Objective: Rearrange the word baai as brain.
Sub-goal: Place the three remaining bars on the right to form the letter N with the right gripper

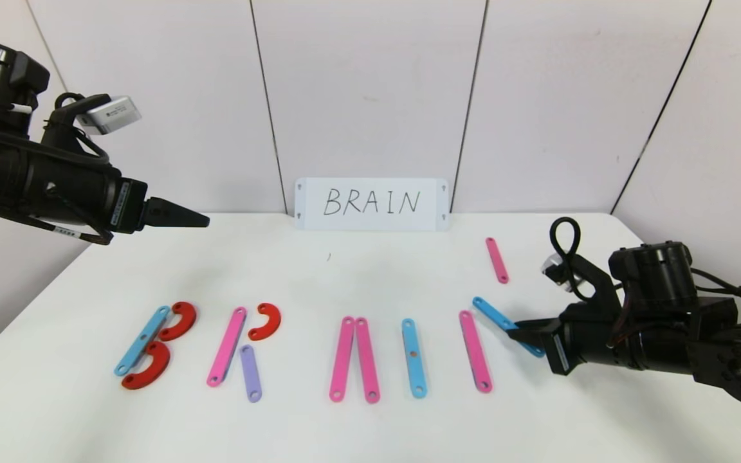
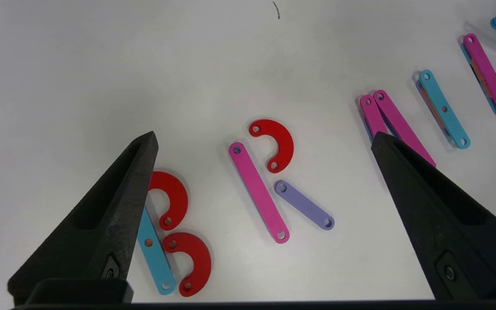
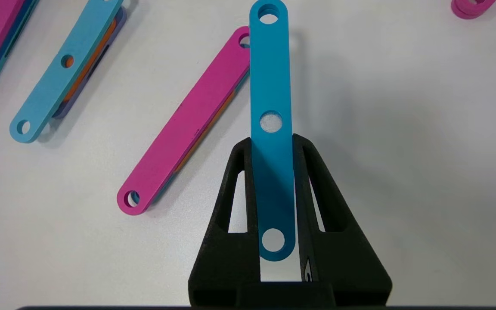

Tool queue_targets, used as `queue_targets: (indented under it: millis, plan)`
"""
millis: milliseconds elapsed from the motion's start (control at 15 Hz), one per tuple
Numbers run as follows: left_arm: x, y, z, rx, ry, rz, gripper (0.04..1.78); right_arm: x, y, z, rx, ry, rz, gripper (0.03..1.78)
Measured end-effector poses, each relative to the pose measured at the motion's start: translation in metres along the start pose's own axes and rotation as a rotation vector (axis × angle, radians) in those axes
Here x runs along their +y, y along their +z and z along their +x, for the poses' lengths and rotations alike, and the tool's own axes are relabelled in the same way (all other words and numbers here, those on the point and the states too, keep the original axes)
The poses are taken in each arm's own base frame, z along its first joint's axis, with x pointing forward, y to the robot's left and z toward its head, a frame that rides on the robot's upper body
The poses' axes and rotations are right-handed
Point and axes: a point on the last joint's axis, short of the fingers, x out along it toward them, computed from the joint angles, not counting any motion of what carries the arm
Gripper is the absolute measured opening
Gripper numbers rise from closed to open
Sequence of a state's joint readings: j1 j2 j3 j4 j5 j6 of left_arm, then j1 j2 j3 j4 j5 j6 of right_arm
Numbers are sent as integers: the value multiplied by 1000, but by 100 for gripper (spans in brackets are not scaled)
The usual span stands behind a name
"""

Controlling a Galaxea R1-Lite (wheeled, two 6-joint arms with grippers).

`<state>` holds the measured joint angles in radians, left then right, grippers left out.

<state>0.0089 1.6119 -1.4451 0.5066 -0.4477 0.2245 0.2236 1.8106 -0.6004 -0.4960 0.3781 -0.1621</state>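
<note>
Pinching a blue strip (image 3: 271, 129) between closed fingers (image 3: 235, 172), the right gripper (image 1: 521, 333) sits low near the desk's right edge; the strip slants toward the top of a pink strip (image 1: 475, 351), its far end just beside it. Left gripper (image 1: 184, 215): raised above the desk's back-left part, fingers (image 2: 119, 202) spread wide, holding and touching nothing. Letters along the front of the desk (image 1: 357, 431), left to right: B (image 1: 155, 347) of blue strip and two red curves; R (image 1: 242, 350) of pink strip, red curve, lilac strip; two pink strips (image 1: 354, 359) side by side; single blue strip (image 1: 413, 357). Loose pink strip (image 1: 497, 260): back right. White card (image 1: 371, 204) reading BRAIN: back edge, upright.
</note>
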Motion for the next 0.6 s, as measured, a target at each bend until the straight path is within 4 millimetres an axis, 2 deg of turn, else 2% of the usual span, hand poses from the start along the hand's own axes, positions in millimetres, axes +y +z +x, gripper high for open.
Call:
queue_targets:
  millis: [600]
  plan:
    - [0, 0, -1, -2, 0, 1, 173, -5, -6, 3, 24, -7, 12, 27]
